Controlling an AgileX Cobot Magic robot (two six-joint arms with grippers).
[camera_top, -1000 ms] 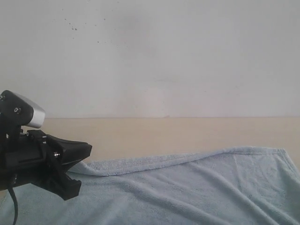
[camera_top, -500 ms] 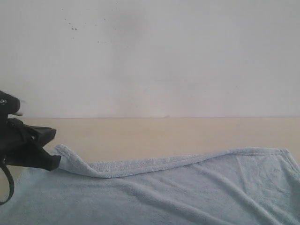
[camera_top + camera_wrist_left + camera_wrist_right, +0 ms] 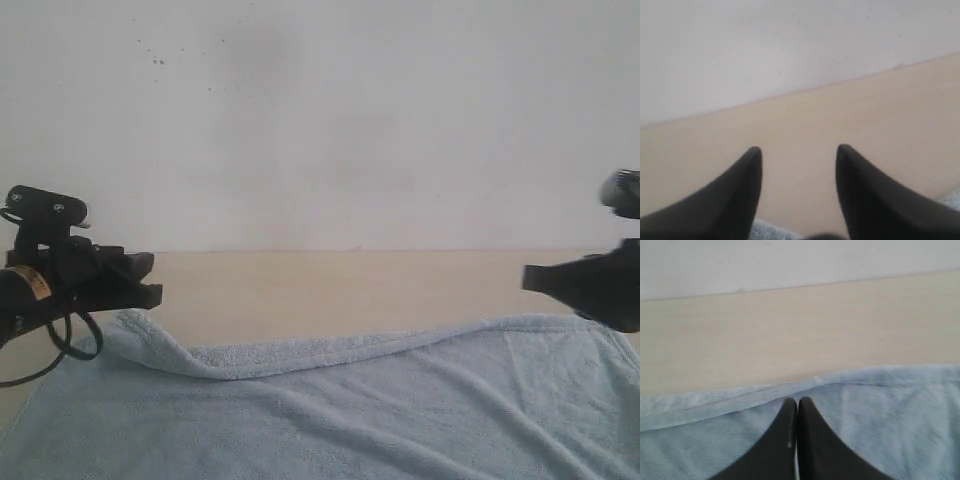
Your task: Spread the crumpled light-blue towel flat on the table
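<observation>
The left gripper [image 3: 799,148] hangs with jaws apart and empty just above the far-left corner of the pale grey-blue fluffy terry towel [image 3: 350,420]. The right gripper [image 3: 792,401], pinched shut on nothing, hovers over the far-right corner. The towel lies nearly flat on the smooth beige table [image 3: 350,285] (far hem curled over). Best to pinch that hem low and draw it far, evenly.
</observation>
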